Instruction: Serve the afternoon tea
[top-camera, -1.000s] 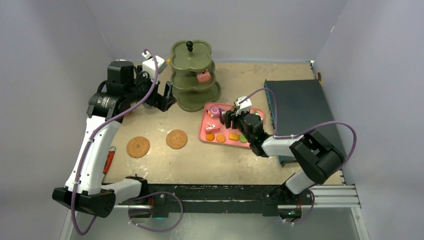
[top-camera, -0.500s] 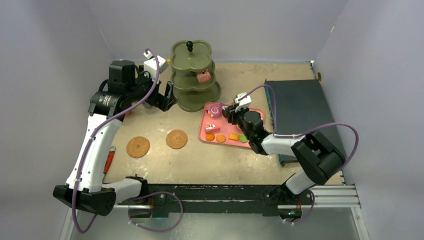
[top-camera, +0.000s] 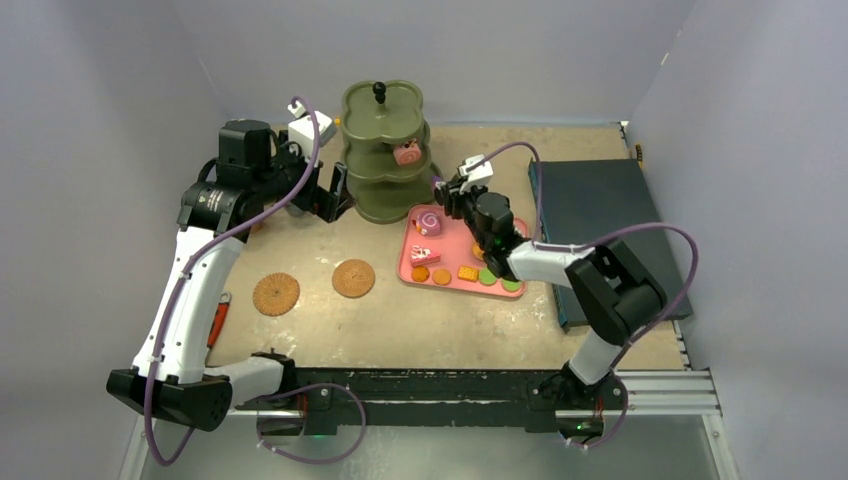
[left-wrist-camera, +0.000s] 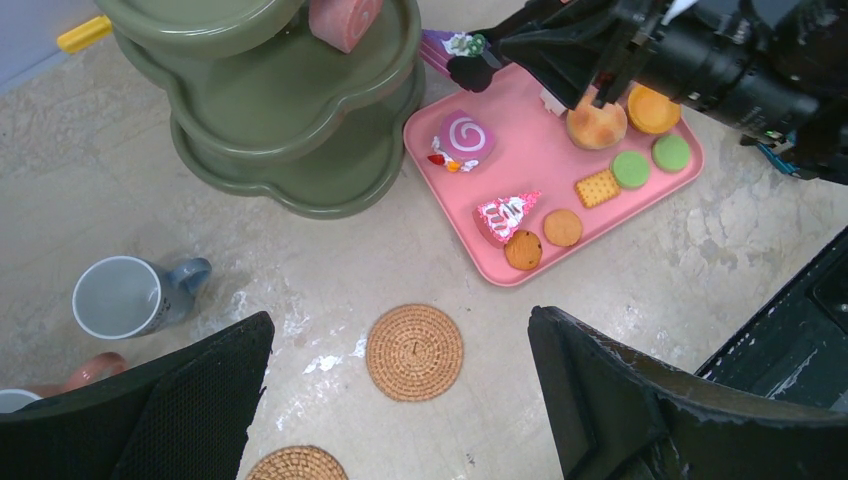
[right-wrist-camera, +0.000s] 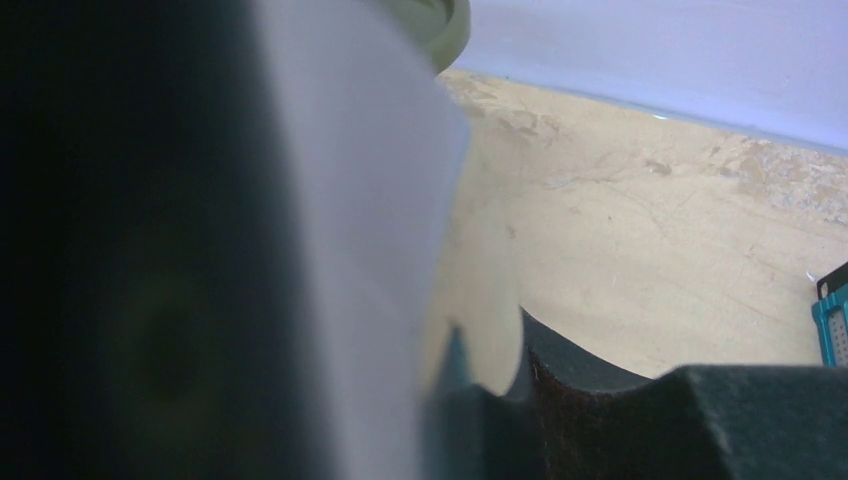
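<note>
Just off the stand's right flank, by the far-left corner of the tray (left-wrist-camera: 530, 160), a purple pastry (left-wrist-camera: 440, 48) sits pinched in the right gripper (top-camera: 447, 192), whose jaws are closed on it. It sticks out of the fingertips toward the stand (top-camera: 388, 150), which lies close on the gripper's left; whether they touch I cannot tell. The move ahead looks like a short carry leftward onto a tier, and the right arm is plainly the nearer one. A pink roll (top-camera: 407, 153) lies on the middle tier's right lobe, so room there seems tight; the bottom tier is bare on this side. The right wrist view is blocked by a pale blur. Beyond the stand's left side the left gripper (top-camera: 336, 193) hangs wide open, holding nothing. More pastries lie on the tray. One coaster (top-camera: 353, 278) and another (top-camera: 276, 293) lie toward the table's near-left, and a grey-blue cup (left-wrist-camera: 125, 297) stands left of the stand.
</note>
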